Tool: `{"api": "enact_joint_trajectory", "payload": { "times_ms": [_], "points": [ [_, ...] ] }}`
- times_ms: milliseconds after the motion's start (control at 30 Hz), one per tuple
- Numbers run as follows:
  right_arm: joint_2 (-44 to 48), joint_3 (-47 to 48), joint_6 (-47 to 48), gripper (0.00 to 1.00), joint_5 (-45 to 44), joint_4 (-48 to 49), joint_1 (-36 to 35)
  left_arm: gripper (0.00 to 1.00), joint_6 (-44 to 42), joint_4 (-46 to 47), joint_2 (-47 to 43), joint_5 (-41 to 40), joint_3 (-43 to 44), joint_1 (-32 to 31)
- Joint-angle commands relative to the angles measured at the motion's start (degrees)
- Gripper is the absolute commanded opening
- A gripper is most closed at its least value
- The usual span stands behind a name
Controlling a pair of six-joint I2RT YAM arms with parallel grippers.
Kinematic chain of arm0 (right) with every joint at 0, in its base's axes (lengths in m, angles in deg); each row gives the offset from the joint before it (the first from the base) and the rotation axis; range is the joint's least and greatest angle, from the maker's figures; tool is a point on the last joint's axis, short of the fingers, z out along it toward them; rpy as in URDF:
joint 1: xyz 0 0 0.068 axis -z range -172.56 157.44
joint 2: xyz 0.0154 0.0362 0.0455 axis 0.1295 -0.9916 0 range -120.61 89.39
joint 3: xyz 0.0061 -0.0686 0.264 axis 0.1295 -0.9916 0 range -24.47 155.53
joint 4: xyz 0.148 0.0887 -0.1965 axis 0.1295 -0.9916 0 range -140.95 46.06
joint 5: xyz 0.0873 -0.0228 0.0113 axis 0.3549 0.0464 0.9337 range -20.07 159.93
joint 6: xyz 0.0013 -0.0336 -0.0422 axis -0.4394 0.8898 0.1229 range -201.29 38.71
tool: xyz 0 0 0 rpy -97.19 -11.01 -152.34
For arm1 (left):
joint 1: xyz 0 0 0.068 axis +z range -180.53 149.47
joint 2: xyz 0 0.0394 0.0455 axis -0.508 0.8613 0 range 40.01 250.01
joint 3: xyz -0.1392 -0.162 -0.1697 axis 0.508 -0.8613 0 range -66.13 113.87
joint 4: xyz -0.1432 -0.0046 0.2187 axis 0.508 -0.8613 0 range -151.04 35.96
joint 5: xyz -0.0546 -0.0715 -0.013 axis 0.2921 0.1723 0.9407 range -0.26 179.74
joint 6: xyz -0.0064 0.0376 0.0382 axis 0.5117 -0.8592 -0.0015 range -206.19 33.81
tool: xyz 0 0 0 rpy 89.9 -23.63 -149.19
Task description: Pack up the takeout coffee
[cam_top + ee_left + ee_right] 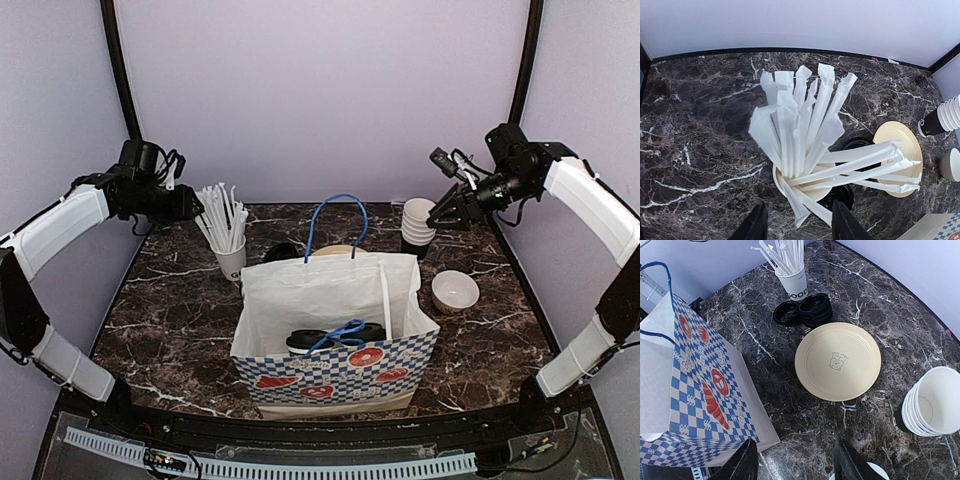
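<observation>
Marble bench [170,320], centre: the checked paper bag [330,300] stands open, the takeout coffee [303,342] lidded and already inside it. Behind the bag to its left, my left claw [799,206] hangs part-open over the cup of straws [231,260], holding nothing. Closing here could pinch a whole bunch of straws and tip the cup. Behind the bag to its right, my right claw [794,442] is parted and empty near the stacked cups [935,407]. A low swing could snag the bag's blue handle [335,215] and topple the coffee.
</observation>
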Motion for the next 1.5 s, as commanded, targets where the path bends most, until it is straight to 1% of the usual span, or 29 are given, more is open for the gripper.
{"api": "enact_joint_trajectory", "payload": {
  "times_ms": [0, 167, 267, 367, 467, 533, 567, 633, 767, 1000, 1100, 1167, 1233, 1267, 1300, 1333, 1367, 1467],
  "points": [
    [1.83, -0.60, 0.34, 0.51, 0.25, 0.58, 0.15, 0.41, -0.18, 2.74, 1.84, 2.18, -0.30, 0.44],
    [2.42, -1.09, 0.25, 0.51, -0.14, 0.82, 0.15, 0.32, -0.19, 2.70, 2.24, 2.22, -0.63, 0.44],
    [2.36, -1.23, 0.07, 0.51, -0.02, 1.06, 0.16, 0.24, -0.39, 2.26, 2.12, 1.69, -0.90, 0.44],
    [2.08, -0.97, 0.03, 0.51, 0.20, 1.03, 0.16, 0.22, -0.84, 1.64, 1.98, 1.00, -0.87, 0.43],
    [1.97, -0.79, 0.02, 0.51, 0.28, 1.00, 0.16, 0.17, -1.62, 1.01, 2.01, 0.66, -0.82, 0.44],
    [2.13, -0.76, -0.02, 0.50, 0.21, 0.92, 0.16, 0.10, -1.98, 0.70, 2.13, 0.78, -0.57, 0.39],
    [2.19, -0.79, -0.02, 0.50, 0.16, 0.92, 0.17, 0.04, -2.06, 0.47, 2.14, 1.19, -0.50, 0.38],
    [2.23, -0.87, -0.02, 0.50, -0.04, 1.01, 0.11, 0.00, -2.13, -0.06, 1.85, 1.98, 0.12, 0.43],
    [2.24, -0.77, -0.10, 0.50, -0.32, 0.94, 0.16, 0.00, -2.22, -3.19, -0.19, 2.53, 3.53, 0.44],
    [1.97, 0.39, -0.20, 0.49, -0.67, 0.41, 0.16, 0.00, -2.48, -12.93, -7.92, 0.58, 15.27, 0.44],
    [1.80, 0.68, -0.13, 0.49, -0.92, 0.35, 0.15, 0.00, -2.09, -16.86, -10.39, 1.59, 20.99, 0.43],
    [1.59, 0.91, -0.12, 0.50, -1.10, 0.24, 0.16, 0.00, -1.27, -17.30, -12.28, 4.72, 23.42, 0.43],
    [1.30, 1.32, -0.12, 0.50, -1.11, 0.10, 0.16, 0.00, -0.12, -15.82, -14.13, 9.70, 25.01, 0.44],
    [1.04, 1.53, -0.11, 0.49, -1.11, -0.06, 0.14, 0.00, 0.36, -14.99, -15.22, 14.14, 25.30, 0.39],
    [0.82, 1.84, -0.07, 0.49, -1.14, -0.08, 0.14, 0.00, 1.67, -12.77, -15.65, 16.46, 25.48, 0.37],
    [0.57, 2.14, -0.17, 0.49, -1.05, -0.20, 0.16, 0.00, 2.45, -10.14, -16.39, 21.43, 25.36, 0.24],
    [0.38, 2.42, -0.18, 0.49, -0.96, -0.28, 0.16, 0.00, 4.61, -8.77, -16.63, 23.75, 25.05, 0.03],
    [-0.25, 2.96, -0.28, 0.49, -0.91, -0.42, 0.16, 0.00, 9.41, -1.43, -16.72, 34.53, 24.06, -2.25]
  ]
}}
